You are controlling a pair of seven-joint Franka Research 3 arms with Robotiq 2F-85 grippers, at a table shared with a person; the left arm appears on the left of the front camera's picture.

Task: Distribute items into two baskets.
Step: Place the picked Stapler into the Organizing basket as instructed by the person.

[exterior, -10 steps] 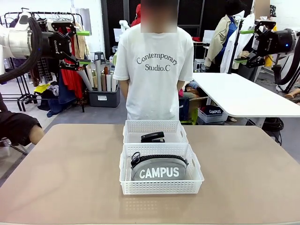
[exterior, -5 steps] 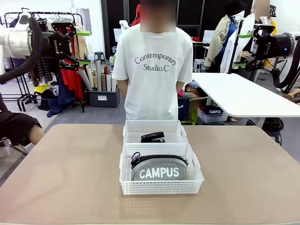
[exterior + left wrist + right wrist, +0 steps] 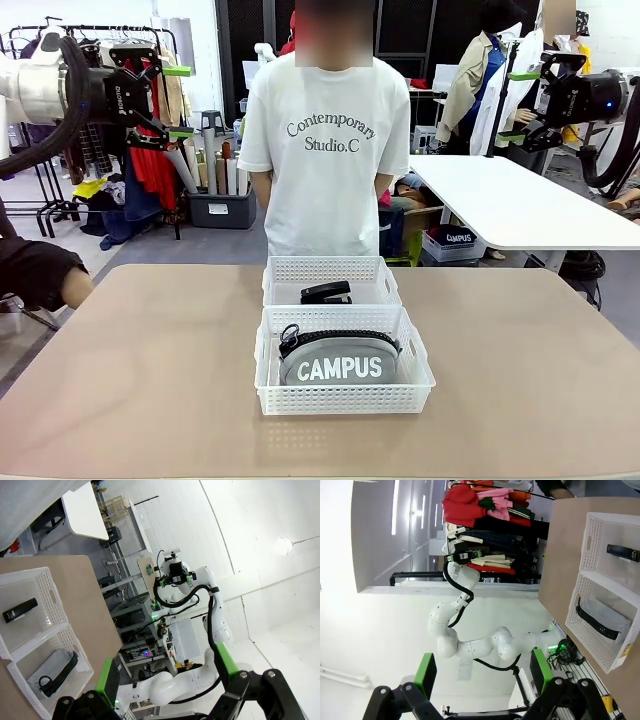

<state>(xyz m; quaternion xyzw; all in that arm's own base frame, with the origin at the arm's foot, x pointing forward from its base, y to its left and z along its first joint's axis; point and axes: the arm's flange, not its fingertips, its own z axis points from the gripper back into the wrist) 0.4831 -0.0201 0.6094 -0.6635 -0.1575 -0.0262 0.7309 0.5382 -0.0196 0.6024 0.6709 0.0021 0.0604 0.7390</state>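
Two white baskets sit touching, end to end, mid-table. The near basket holds the grey CAMPUS pouch; the far basket holds the black stapler. Both arms hang high, the left gripper and the right gripper spread wide and holding nothing. A person stands behind the table.

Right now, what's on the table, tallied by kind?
White baskets: 2, near basket and far basket
Grey CAMPUS pouch: 1, in the near basket
Black stapler: 1, in the far basket
Total: 4
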